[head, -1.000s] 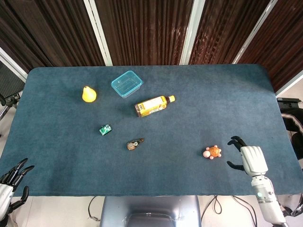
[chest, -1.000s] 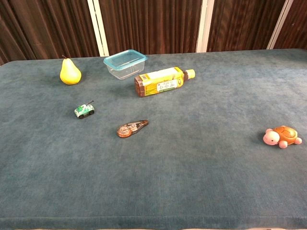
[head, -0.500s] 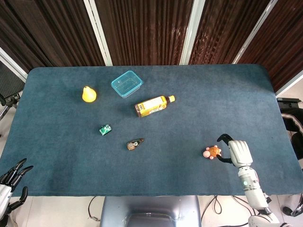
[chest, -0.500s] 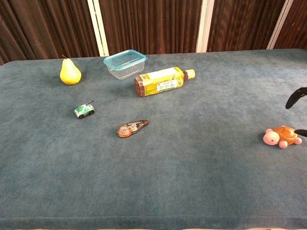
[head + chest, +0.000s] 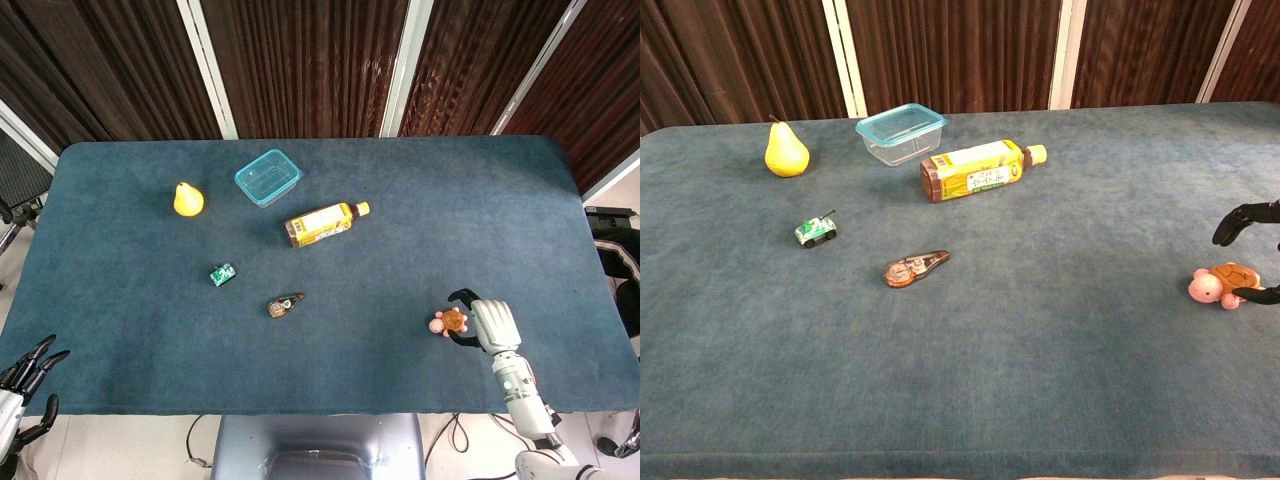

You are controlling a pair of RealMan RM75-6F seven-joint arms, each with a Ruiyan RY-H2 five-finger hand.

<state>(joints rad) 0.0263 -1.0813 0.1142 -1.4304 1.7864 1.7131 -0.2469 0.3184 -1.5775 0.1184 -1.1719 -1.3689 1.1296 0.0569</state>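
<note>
The toy turtle (image 5: 449, 322) lies at the lower right of the head view, the right hand (image 5: 487, 323) spread around it, fingers apart, holding nothing; the chest view shows only dark fingertips (image 5: 1238, 217) above and beside the turtle at its right edge; only the head view catches the left hand (image 5: 18, 380), lower left, off the blue table (image 5: 420, 230), fingers apart; dark curtains hang behind.

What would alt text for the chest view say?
At the right edge, the right hand's dark fingers arch over a small toy turtle on a blue table. Further left lie a bottle, clear container, pear, toy tank and tape dispenser.
</note>
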